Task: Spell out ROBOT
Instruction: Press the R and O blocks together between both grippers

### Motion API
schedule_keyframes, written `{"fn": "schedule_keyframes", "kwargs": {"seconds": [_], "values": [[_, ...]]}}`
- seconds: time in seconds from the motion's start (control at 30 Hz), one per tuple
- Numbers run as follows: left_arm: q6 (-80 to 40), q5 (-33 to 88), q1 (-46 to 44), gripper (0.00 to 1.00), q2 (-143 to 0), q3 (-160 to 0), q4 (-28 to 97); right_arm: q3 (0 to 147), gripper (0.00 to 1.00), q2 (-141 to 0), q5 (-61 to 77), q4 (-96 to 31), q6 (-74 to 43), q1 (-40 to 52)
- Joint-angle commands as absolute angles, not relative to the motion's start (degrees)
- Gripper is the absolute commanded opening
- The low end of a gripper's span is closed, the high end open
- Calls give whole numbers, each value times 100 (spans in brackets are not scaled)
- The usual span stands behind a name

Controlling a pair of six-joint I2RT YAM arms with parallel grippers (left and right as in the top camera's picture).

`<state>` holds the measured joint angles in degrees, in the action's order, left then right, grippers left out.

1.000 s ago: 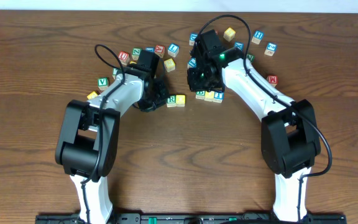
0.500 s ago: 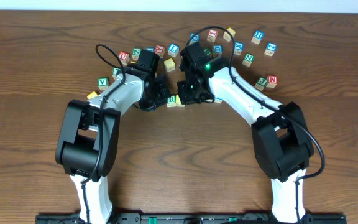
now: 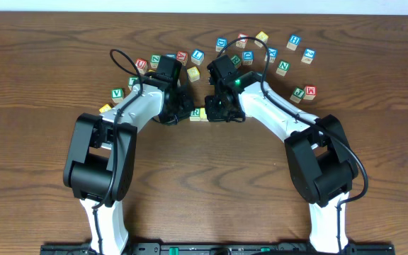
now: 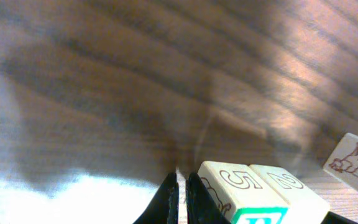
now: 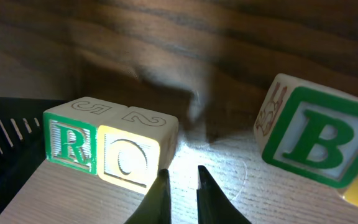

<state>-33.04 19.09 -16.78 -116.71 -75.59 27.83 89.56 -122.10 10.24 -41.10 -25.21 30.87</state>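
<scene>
Listing, counter [image 3: 204, 184] contents and arms:

1. R cube [image 5: 70, 144], green-framed, upright on the counter. It is touching the O cube [image 5: 132, 152], yellow-faced, which stands at its 3 o'clock in the right wrist view. Their top faces read 5 and 2.
2. B cube [image 5: 312, 140], green-framed, tilted, well apart at 3 o'clock of the pair. Its upper right corner is cut off by the frame edge. From overhead it is hidden under the right arm.
3. T cube and second O: not made out in any view.
4. Right gripper [image 5: 182, 194]: fingers slightly parted, nothing between them. Its tips sit just at 5 o'clock of the O cube.
5. Left gripper [image 4: 179, 198]: clenched on nothing, just at 9 o'clock of the R cube.
6. Animal-picture cube [image 4: 353, 165]: cropped at the left wrist view's 3 o'clock edge, letter unseen.
7. Scattered cubes [image 3: 308, 54]: spread across the counter's 12 o'clock side, some partly covered by the arms.
</scene>
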Motion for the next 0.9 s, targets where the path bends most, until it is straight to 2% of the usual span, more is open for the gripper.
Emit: {"fn": "schedule_keyframes", "kwargs": {"seconds": [0.0,0.87], "values": [[-3000,2084,-1680,7,-11799,-7522,2692,8921,10,-12263,958,-4062,-2644,3081],[-2810,2167,-1684,7,-11955,-7522,2364,8921,10,-12335,956,-3771,-2722,3085]]}}
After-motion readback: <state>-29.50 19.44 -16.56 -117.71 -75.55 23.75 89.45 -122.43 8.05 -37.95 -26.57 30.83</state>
